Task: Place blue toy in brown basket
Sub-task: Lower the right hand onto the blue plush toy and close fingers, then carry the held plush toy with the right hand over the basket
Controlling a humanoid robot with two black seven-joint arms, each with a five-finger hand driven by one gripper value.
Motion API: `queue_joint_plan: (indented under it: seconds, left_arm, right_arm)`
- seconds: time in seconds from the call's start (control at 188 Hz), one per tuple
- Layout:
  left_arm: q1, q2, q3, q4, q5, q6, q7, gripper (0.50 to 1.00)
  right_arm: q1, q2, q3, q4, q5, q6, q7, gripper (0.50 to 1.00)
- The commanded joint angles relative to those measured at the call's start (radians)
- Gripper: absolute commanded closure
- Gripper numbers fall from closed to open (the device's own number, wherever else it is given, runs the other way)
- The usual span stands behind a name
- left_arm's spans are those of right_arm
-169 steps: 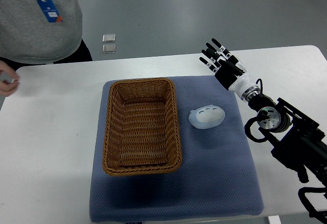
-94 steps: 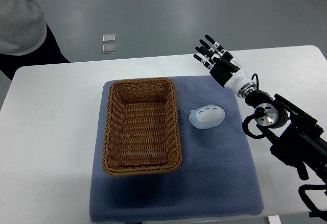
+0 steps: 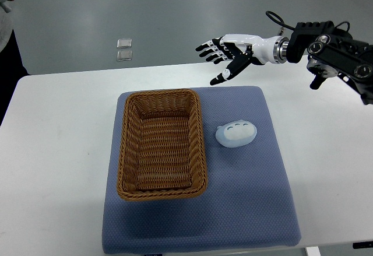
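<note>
The pale blue rounded toy [image 3: 236,133] lies on the blue-grey cloth mat [image 3: 245,209], just beside the brown woven wicker basket [image 3: 161,144] on its right side. Farther back, the right hand [image 3: 226,54] hovers over the white table's [image 3: 58,151] far edge, fingers spread, holding nothing — half a second ago it pointed upward with the arm lower; now the arm reaches in horizontally.
</note>
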Motion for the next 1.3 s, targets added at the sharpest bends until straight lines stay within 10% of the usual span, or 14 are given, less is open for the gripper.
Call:
queue_joint_plan:
  seconds: [0.0, 0.218, 1.122, 1.165, 1.293]
  left_arm:
    - [0.0, 0.0, 0.0, 0.0, 0.0, -0.001, 0.0, 0.5]
    - [0.0, 0.0, 0.0, 0.0, 0.0, -0.003, 0.0, 0.5]
    - [0.0, 0.0, 0.002, 0.0, 0.0, -0.003, 0.002, 0.5]
    - [0.0, 0.0, 0.002, 0.0, 0.0, -0.003, 0.002, 0.5]
    - [0.0, 0.0, 0.0, 0.0, 0.0, -0.003, 0.002, 0.5]
  right_arm:
    - [0.132, -0.068, -0.192, 0.148, -0.023, 0.028, -0.049, 0.587]
    - [0.219, -0.093, -0.346, 0.309, -0.052, 0.027, -0.079, 0.587]
    - [0.015, -0.077, -0.413, 0.301, -0.237, -0.203, -0.074, 0.599]
    - [0.007, -0.076, -0.413, 0.298, -0.24, -0.219, -0.074, 0.634]
    - [-0.009, -0.06, -0.413, 0.269, -0.265, -0.248, -0.071, 0.938]
